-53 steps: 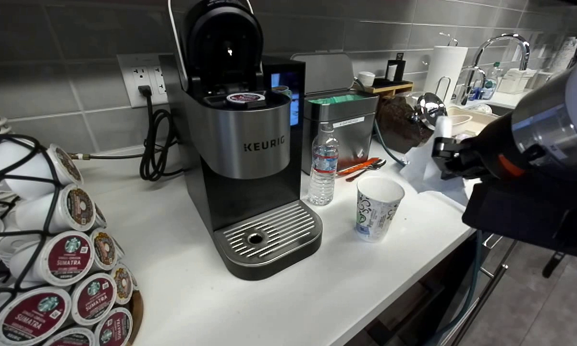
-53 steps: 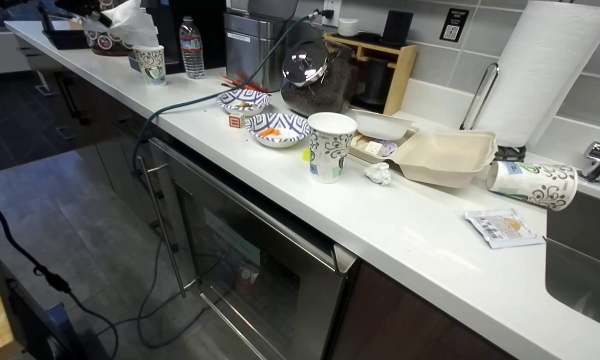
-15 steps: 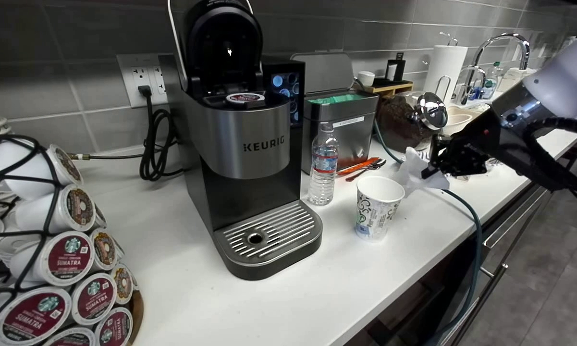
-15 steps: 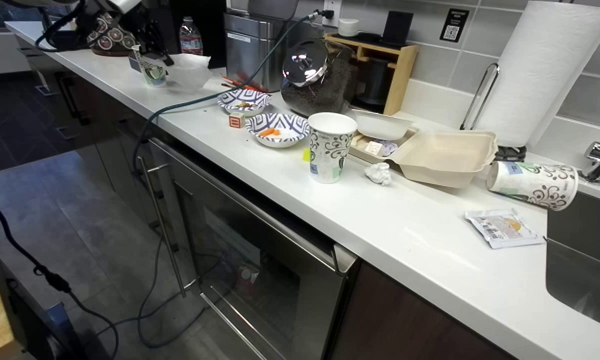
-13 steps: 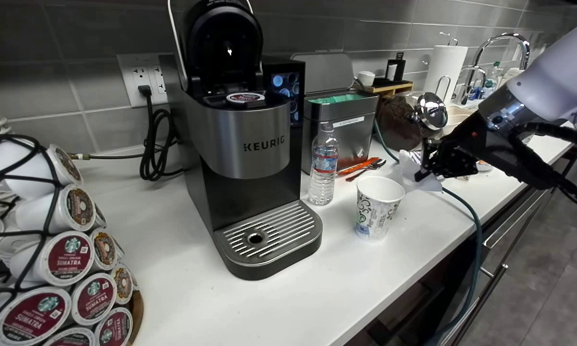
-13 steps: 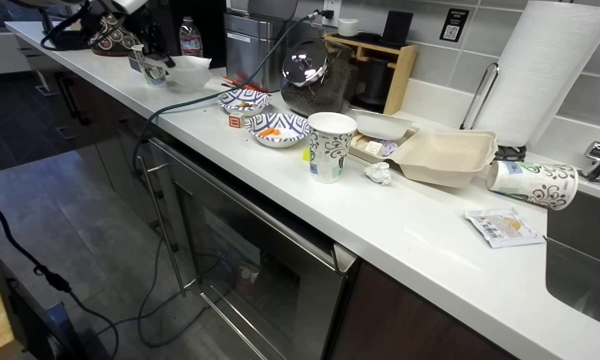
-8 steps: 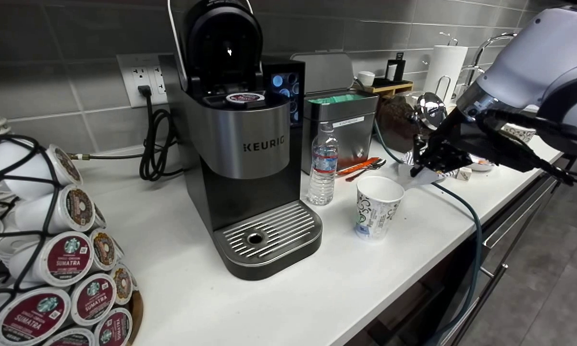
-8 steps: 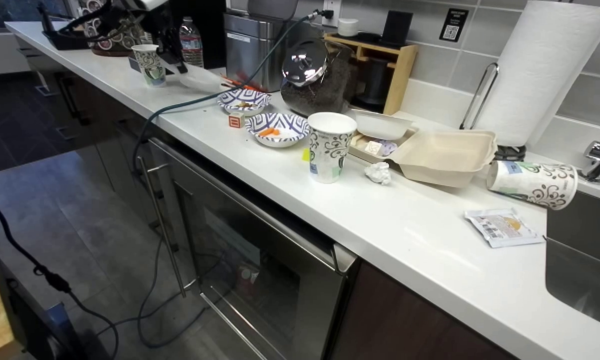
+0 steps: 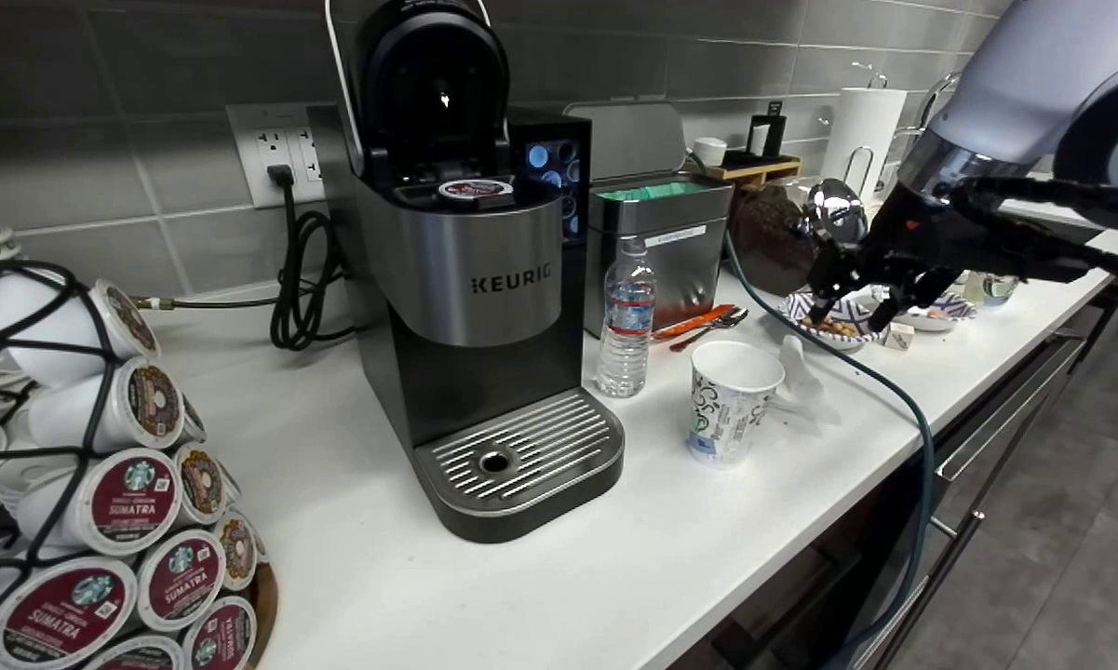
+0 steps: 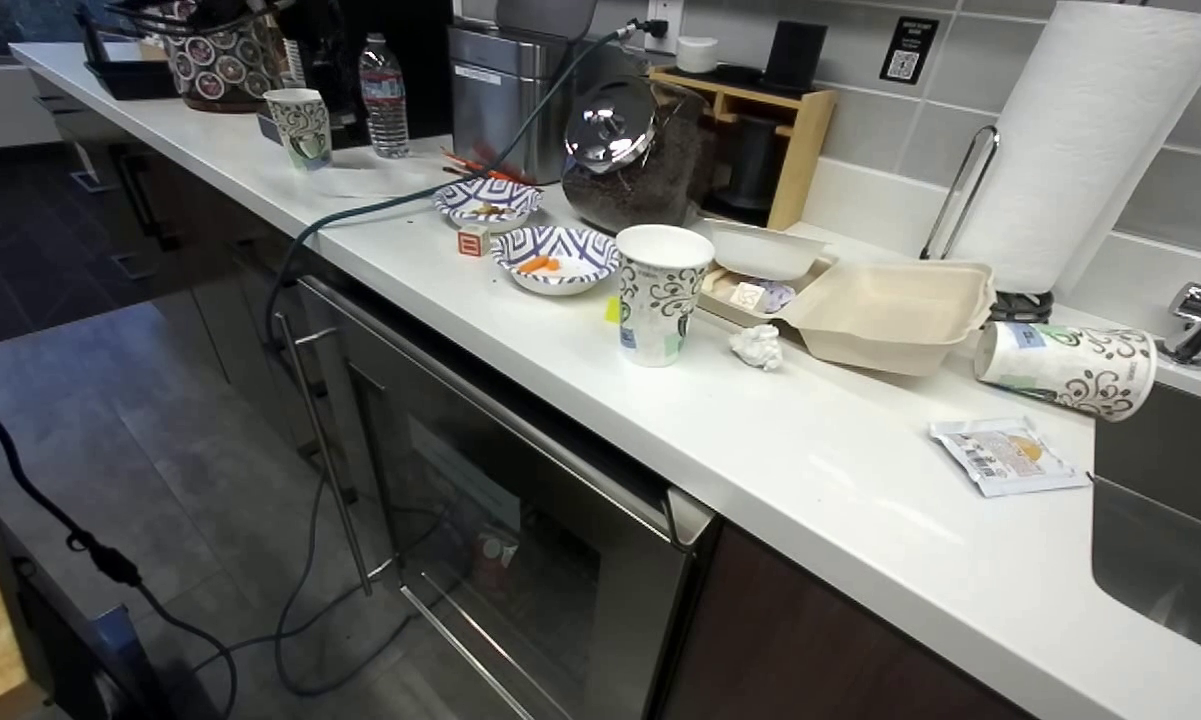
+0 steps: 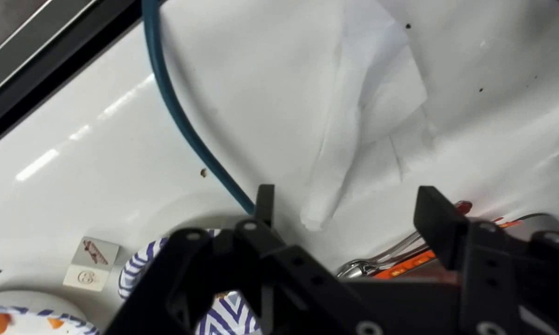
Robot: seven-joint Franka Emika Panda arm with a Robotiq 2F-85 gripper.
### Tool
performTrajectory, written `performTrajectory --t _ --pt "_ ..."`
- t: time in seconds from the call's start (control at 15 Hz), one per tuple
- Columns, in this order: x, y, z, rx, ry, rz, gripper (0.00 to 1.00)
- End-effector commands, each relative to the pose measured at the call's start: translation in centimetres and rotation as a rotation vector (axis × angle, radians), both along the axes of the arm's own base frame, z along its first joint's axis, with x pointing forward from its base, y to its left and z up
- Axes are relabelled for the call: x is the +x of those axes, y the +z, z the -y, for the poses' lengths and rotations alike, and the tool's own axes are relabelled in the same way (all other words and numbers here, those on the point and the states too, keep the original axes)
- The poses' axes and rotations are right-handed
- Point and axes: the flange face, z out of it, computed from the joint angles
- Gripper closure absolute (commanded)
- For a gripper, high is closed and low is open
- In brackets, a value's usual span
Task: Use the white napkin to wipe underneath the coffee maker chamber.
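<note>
Black fingers (image 11: pixel 440 228) are spread wide, nothing between them; the white napkin (image 11: pixel 381 102) lies on the table (image 11: pixel 121 149) past the tips, near the paper cup (image 9: pixel 728 419); probably super light, floppy, easy to tear, so I'd pinch that raised fold (image 11: pixel 339 144).

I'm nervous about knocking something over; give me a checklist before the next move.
1. Black two-fingered gripper open: ok; its jaws stand apart.
2. Creased white paper napkin gripped: not ok; it lies on the white countertop.
3. Tapered white patterned paper cup upright: ok.
4. Cup off the line from napkin to the black-and-silver Keurig coffee maker: not ok; an exterior view shows it between them.
5. Long teal cable out of the gripper's way: cannot tell; in the wrist view it passes behind the gripper.
</note>
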Motion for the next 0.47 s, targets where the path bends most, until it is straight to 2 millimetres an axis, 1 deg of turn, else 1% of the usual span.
performTrajectory --t 0.0,0.13,0.2,0.27,0.33,0.4 --pt "-6.5 2.3 0.5 -0.058 0.183 0.064 0.00" --pt "-9.5 3.3 0.5 -0.066 0.256 0.147 0.00" --pt "-10.7 3.6 0.5 -0.048 0.277 0.203 0.00" --pt "-11.5 3.6 0.6 -0.011 0.275 0.260 0.00" --pt "-8.2 3.6 0.1 -0.029 0.246 0.189 0.00" --pt "-9.4 3.7 0.2 -0.019 0.262 0.227 0.00"
